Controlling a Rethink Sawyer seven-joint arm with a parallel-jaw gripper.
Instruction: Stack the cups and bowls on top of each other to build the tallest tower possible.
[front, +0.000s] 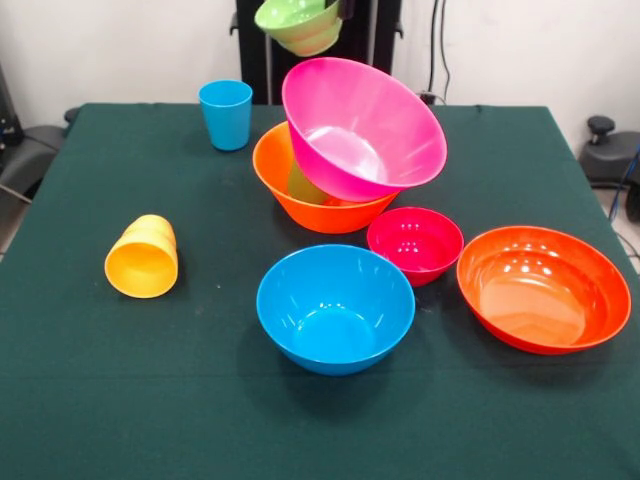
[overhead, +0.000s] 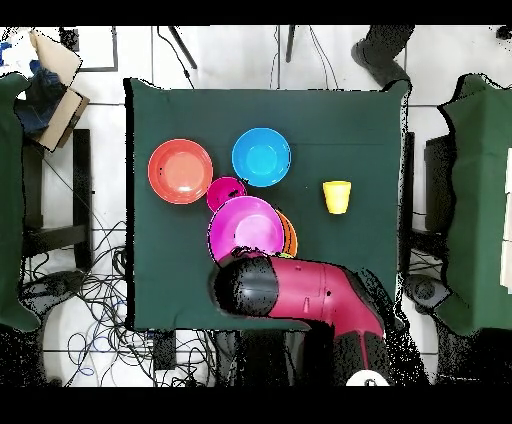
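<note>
Green tablecloth (front: 100, 400); no writing visible; fingers (front: 335, 12) grip small green bowl (front: 298, 25).

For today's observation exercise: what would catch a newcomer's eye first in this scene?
Most likely the big pink bowl, tilted steeply inside the big orange bowl at the middle of the green table. Next, the small green bowl hanging in the air above them at the front view's top edge. The yellow-orange cup lying on its side also stands out.

Big pink bowl (front: 362, 128) tilts inside big orange bowl (front: 315, 195) (yellow-orange cup (front: 143, 257) lies sideways)
</note>
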